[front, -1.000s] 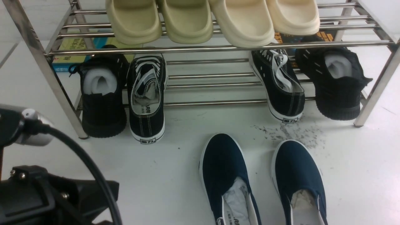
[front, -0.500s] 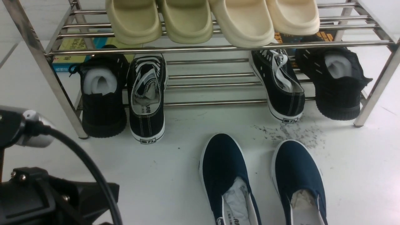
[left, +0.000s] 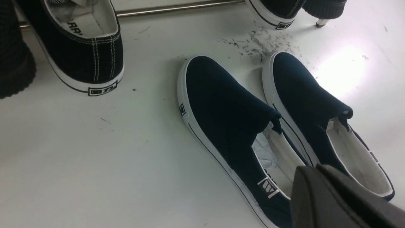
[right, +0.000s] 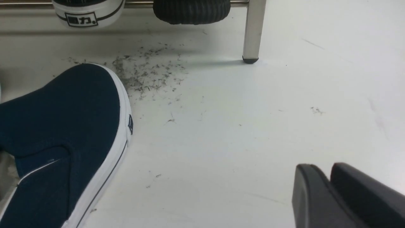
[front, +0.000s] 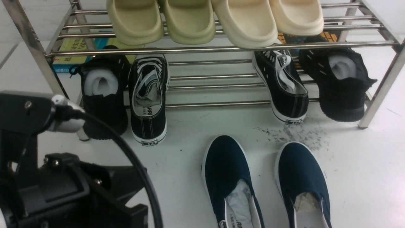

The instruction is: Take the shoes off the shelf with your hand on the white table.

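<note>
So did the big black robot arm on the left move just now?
Yes. The left arm has risen and come rightward, now covering part of the shelf leg.

You see the shelf point(front: 221, 49) built of shiny polished steel tubes that catch the light. The table point(front: 364, 177) is smooth, slightly glossy white, with a patch of dark grey scuffs point(front: 294, 134). The shoes point(front: 262, 180) are matt navy canvas with smooth white rubber soles, stuffed with crumpled paper point(front: 239, 199). The slippers point(front: 215, 20) on the top tier look like matt moulded foam. The sneakers point(front: 341, 82) at the ends show a knit upper and a ribbed sole.
</note>
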Controlling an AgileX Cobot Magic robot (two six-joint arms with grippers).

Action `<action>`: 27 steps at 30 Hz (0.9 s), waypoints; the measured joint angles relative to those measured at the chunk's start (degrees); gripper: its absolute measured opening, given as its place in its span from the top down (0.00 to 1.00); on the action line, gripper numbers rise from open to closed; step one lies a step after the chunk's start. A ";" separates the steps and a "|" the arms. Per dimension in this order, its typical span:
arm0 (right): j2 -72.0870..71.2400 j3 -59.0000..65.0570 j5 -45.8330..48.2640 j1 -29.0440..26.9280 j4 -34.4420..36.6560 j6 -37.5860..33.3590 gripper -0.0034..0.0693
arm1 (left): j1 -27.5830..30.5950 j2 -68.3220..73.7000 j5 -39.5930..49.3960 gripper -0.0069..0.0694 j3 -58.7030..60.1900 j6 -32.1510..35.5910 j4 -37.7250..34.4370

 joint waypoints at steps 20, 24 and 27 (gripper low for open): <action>0.00 -0.02 0.00 0.00 0.00 0.00 0.77 | 13.40 -0.28 -13.62 0.85 12.13 7.18 -17.37; 0.00 -0.02 0.00 0.00 0.00 0.00 0.76 | 25.68 -4.80 -28.58 0.84 23.48 22.21 -32.44; 0.00 -0.02 0.00 0.00 0.00 0.00 0.76 | 30.38 -8.86 -35.13 0.84 29.63 30.60 -35.05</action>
